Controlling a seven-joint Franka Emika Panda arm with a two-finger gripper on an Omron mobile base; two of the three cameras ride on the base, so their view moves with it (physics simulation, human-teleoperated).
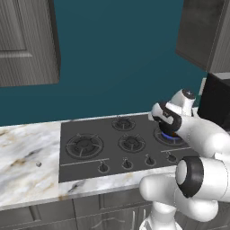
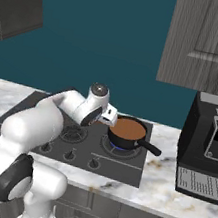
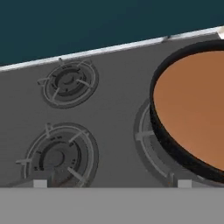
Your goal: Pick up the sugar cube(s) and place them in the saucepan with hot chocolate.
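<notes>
The saucepan [image 2: 127, 129] holds smooth brown liquid and stands on the right front burner over a blue flame, its black handle pointing right. In the hand view the saucepan [image 3: 192, 109] takes up the right side. My gripper [image 2: 112, 116] hovers just left of the pan's rim, above the stove. Its fingertips [image 3: 40, 183] stand wide apart with nothing between them, so it is open. A tiny pale sugar cube [image 1: 38, 164] lies on the marble counter left of the stove, far from the gripper [image 1: 156, 115]. The reddish-brown cube is out of view.
The black stove top [image 1: 112, 148] has several burners and a row of knobs [image 1: 127, 164] along its front. A black coffee machine [image 2: 208, 149] stands on the counter to the right of the pan. Grey cabinets hang above on both sides.
</notes>
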